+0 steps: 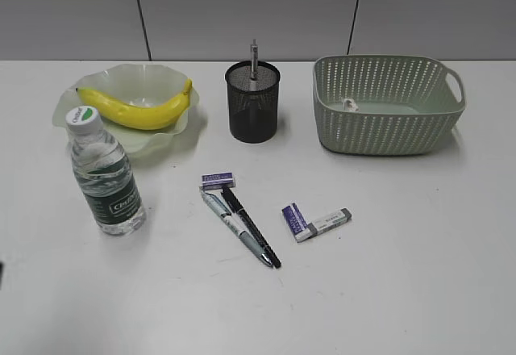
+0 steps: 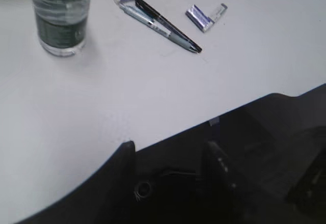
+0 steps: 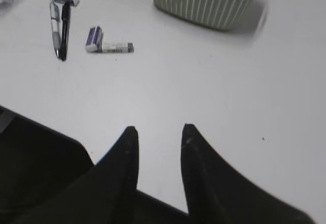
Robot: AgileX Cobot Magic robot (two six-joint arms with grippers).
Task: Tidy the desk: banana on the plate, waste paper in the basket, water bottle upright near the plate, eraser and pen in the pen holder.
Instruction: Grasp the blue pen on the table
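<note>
The yellow banana lies in the wavy green plate at the back left. In front of the plate, the water bottle stands upright. A scrap of waste paper lies inside the basket. The black mesh pen holder has one pen standing in it. Two more pens lie side by side mid-desk, with a purple-sleeved eraser at their top end. Two further erasers lie to their right. My left gripper and right gripper are both open and empty, near the desk's front edge.
The white desk stretches bare between the grippers and the pens. A dark shape fills the lower part of the left wrist view, and a dark edge shows at the lower left of the right wrist view.
</note>
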